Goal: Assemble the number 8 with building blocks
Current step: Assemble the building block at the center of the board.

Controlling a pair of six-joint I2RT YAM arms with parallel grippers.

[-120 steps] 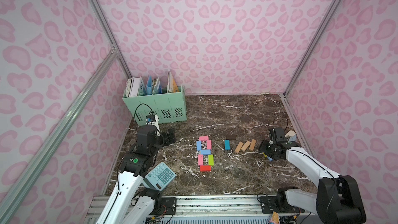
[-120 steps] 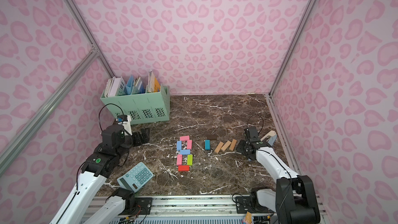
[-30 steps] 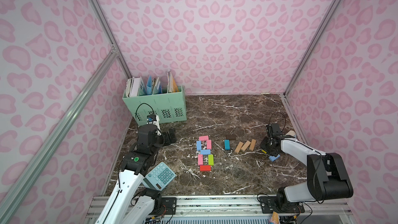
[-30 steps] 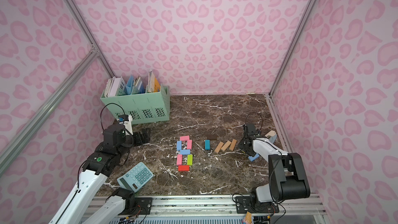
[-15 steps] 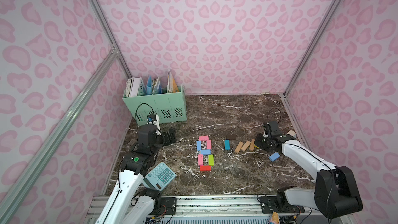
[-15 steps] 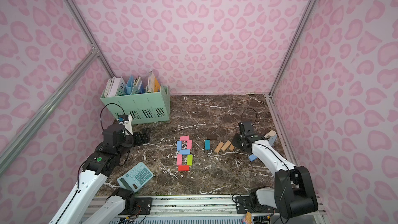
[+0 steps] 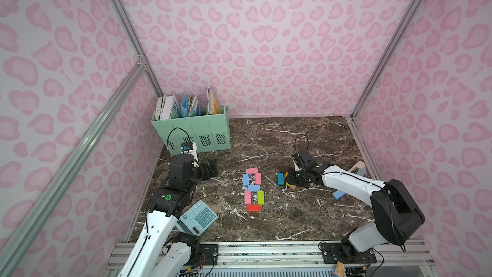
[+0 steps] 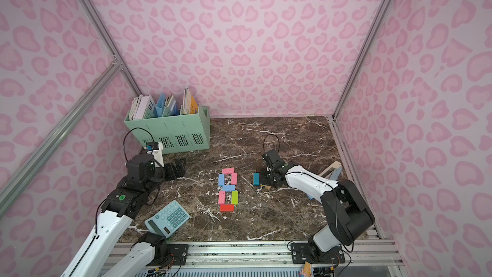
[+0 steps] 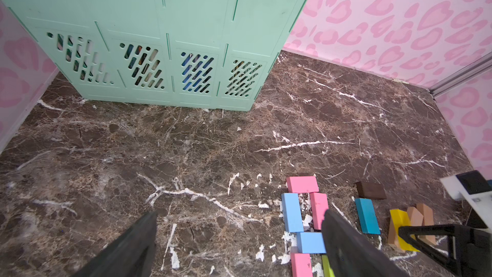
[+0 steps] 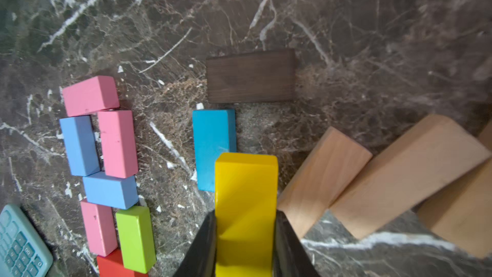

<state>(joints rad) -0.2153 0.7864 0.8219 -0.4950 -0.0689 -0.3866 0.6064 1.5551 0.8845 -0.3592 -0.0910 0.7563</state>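
The right arm reaches low from the front right corner of the bench (image 7: 292,225) toward its middle. The right gripper (image 10: 246,225) is clenched on a yellow block (image 10: 245,190), which juts out ahead of the fingers. The block's free end overlaps the near end of the teal block (image 10: 213,139). The dark brown block (image 10: 250,75) lies just beyond, and the bare-wood blocks (image 10: 407,174) crowd close against one side of the gripper. Whether the yellow block touches the bench cannot be told.

The left arm is folded near the left edge, in front of the green file box (image 7: 197,129). The left gripper (image 9: 239,214) is spread wide and holds nothing. The calculator (image 7: 198,218) lies by the front left corner.

At mid-bench lies the coloured eight (image 7: 253,187) of pink, light-blue, green and red blocks. A loose light-blue block (image 7: 338,195) rests nearer the right edge.

Half a second ago the right gripper was on the right-edge side of the wood blocks — now it is past them, beside the teal one. The left arm and the eight are unchanged.
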